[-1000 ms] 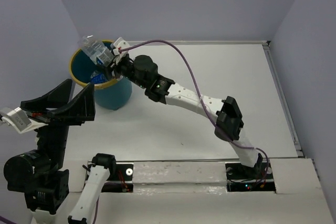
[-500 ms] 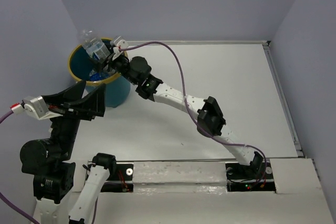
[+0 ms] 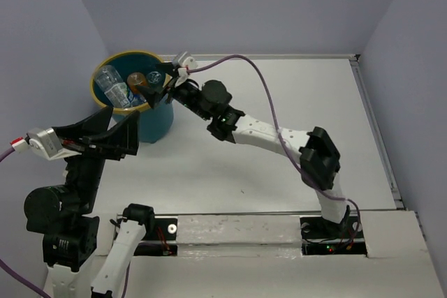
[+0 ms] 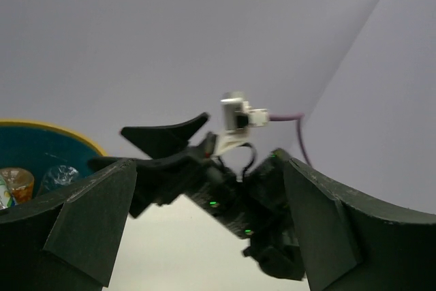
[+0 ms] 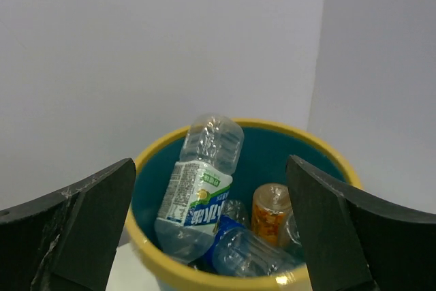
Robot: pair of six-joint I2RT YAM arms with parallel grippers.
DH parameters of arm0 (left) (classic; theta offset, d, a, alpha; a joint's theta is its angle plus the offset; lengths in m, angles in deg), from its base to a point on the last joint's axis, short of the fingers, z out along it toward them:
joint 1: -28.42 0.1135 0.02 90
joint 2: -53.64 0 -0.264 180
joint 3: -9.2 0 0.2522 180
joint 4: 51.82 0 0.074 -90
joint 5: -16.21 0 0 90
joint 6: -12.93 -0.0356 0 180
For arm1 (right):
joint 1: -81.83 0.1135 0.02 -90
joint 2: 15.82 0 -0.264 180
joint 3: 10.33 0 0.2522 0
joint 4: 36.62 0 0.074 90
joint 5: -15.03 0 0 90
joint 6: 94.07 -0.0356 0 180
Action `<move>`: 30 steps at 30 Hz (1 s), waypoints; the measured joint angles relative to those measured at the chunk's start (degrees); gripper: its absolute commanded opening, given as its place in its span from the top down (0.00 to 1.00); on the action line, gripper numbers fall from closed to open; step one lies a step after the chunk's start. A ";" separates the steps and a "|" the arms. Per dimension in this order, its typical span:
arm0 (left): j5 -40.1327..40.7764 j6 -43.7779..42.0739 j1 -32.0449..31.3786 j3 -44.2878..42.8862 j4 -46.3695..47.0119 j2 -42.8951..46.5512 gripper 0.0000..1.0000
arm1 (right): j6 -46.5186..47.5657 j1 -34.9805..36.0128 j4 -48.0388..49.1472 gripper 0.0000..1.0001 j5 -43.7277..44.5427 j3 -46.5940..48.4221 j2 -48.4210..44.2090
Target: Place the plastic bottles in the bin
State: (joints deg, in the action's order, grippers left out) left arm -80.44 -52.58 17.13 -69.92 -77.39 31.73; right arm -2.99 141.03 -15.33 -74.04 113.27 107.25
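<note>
Lavender walls enclose a white bench (image 3: 328,95). At left, the left arm's jaws stand wide apart, raised and empty. Beyond them the bin (image 3: 152,129) holds the plastic bottles (image 3: 112,88), an orange one (image 3: 136,78) among them. Rightward, the right arm's jaws gape empty at its rim. No bottle shows on the bench, so the task looks finished.

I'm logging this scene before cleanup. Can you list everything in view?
bin: one, teal with yellow rim, far left of the table.
plastic bottles: at least four, clear, some blue-labelled, inside the bin.
orange bottle: one, in the bin among them.
table: one, white, under the bin.
cables: two, purple, one along each arm.
left claw: black, open, empty, beside the bin.
right claw: black, open, empty, at the bin's rim.
</note>
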 measured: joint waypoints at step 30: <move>-13.07 5.01 0.00 12.66 2.62 0.68 0.01 | -14.73 -0.26 -37.27 0.00 21.29 -74.60 -113.92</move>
State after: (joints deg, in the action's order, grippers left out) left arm -93.51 -47.57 17.13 -57.27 -74.77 32.41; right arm -17.72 140.76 -52.59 -52.75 38.67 -6.67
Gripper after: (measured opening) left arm 0.989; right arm 0.995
